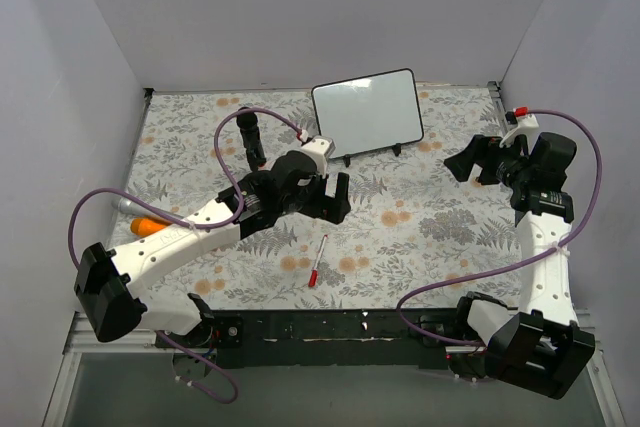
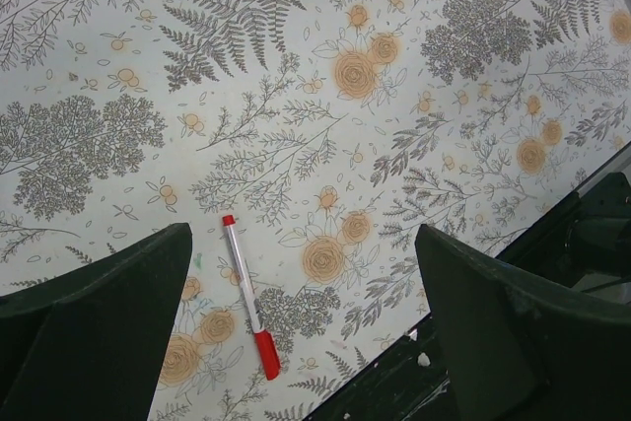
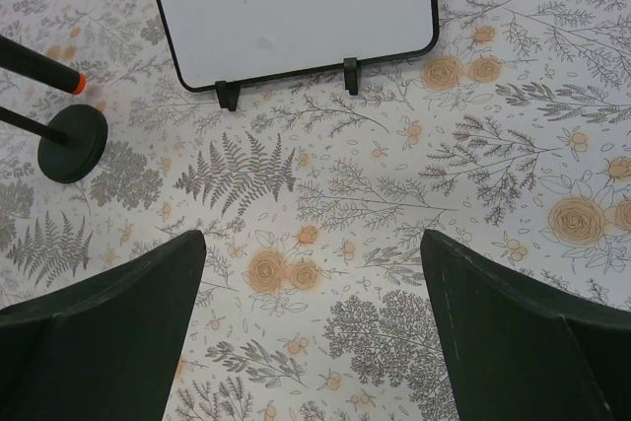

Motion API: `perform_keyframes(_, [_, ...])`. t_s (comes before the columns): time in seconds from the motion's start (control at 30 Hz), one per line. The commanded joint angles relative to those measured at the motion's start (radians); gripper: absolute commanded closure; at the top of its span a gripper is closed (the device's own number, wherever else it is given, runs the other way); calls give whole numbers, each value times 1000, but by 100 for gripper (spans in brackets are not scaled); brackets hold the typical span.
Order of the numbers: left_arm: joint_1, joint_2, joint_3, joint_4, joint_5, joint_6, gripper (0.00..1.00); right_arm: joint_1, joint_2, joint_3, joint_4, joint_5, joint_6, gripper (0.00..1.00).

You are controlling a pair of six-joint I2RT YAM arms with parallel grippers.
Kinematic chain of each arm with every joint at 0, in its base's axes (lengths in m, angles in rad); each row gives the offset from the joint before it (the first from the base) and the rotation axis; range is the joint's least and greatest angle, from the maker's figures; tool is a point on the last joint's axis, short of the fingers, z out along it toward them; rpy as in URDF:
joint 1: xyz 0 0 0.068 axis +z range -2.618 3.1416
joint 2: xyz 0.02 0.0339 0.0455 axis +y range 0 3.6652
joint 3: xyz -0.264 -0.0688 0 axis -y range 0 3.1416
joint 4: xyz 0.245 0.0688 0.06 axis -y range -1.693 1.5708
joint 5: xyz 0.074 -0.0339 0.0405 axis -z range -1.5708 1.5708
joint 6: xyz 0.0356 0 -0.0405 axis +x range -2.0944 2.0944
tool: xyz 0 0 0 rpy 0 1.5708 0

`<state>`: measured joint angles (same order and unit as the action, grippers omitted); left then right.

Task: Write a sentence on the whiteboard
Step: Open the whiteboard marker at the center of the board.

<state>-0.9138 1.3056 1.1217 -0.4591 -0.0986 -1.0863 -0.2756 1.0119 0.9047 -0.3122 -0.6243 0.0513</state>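
The whiteboard [image 1: 365, 114] stands tilted on its little black feet at the back centre, and the right wrist view shows the whiteboard [image 3: 296, 2] with a blank white face. No sentence shows on it. A red-capped marker pen [image 1: 317, 261] lies flat on the floral cloth near the front edge. My left gripper [image 1: 330, 199] hovers open just behind it. In the left wrist view the pen [image 2: 246, 293] lies close to the left finger, untouched, under my left gripper [image 2: 304, 242]. My right gripper [image 1: 472, 159] is open to the right of the board, and in its wrist view my right gripper [image 3: 311, 239] holds nothing.
A black stand [image 1: 250, 137] with a round base [image 3: 72, 143] and an orange-tipped rod [image 3: 39, 66] sits left of the board. An orange object [image 1: 148, 225] lies by the left arm. The table's dark front edge [image 2: 473, 342] runs close to the pen. White walls enclose the table on three sides.
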Motion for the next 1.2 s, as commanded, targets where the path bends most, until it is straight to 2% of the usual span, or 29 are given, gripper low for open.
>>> perform_keyframes(0.0, [1,-46,-13,17,-15,-11,2,-7,-19,7,30,-23,-19,2])
perform_keyframes(0.17, [1,-52,-28,4,25,-30,2,-7,-25,-3,13,-92,-82,2])
perform_keyframes(0.27, [1,-63,-45,-4,48,-52,2,-5,-30,-9,-13,-208,-177,2])
perform_keyframes(0.33, [3,-69,-60,-9,56,-67,2,-1,-32,-16,-30,-368,-301,2])
perform_keyframes(0.4, [1,-68,-68,-19,60,-76,2,16,-29,-6,-101,-431,-379,2])
perform_keyframes(0.57, [1,-22,-88,-47,86,-121,2,124,-32,-10,-278,-440,-674,2])
perform_keyframes(0.63, [0,0,-105,-47,85,-138,2,142,-41,-45,-349,-505,-780,2])
perform_keyframes(0.77, [-19,85,-114,-73,53,-173,3,148,-56,-87,-334,-494,-829,2])
perform_keyframes(0.9, [-37,170,-99,-159,8,-211,13,147,-58,-113,-317,-471,-834,3])
perform_keyframes(1.0, [-43,208,-108,-197,-1,-251,26,147,-59,-141,-303,-469,-835,3])
perform_keyframes(1.03, [-45,211,-112,-204,-1,-268,33,147,-59,-144,-300,-468,-835,3])
perform_keyframes(1.17, [-53,219,-135,-213,16,-300,43,147,-52,-155,-291,-471,-837,3])
